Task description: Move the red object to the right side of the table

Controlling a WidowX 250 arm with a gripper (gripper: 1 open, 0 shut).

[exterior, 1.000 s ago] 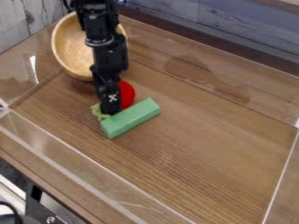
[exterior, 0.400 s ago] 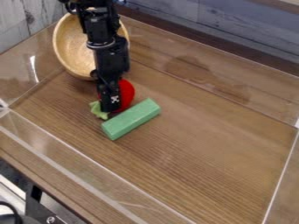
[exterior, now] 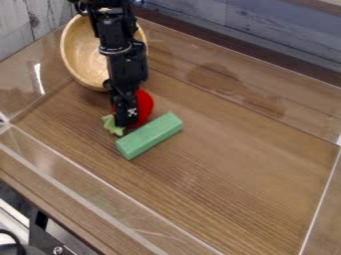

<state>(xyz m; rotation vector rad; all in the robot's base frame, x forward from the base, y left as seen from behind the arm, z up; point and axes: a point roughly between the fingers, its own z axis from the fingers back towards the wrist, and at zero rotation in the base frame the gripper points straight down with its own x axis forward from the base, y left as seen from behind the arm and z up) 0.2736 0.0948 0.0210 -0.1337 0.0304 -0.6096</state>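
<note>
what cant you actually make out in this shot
- Gripper fingertips: too small and dark to separate from the red object.
- Red object's left side: hidden by the gripper.
- Green block: whether it touches the red object is unclear.
- Bowl inside: partly hidden by the arm.
- Table lower left corner: cut off by the picture's edge.

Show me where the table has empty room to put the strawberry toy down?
The widest bare patch of the table is the right half, bordered by the clear wall and the green block. The near strip below the block is also bare. The far left is crowded: wooden bowl, claw, red toy.
</note>
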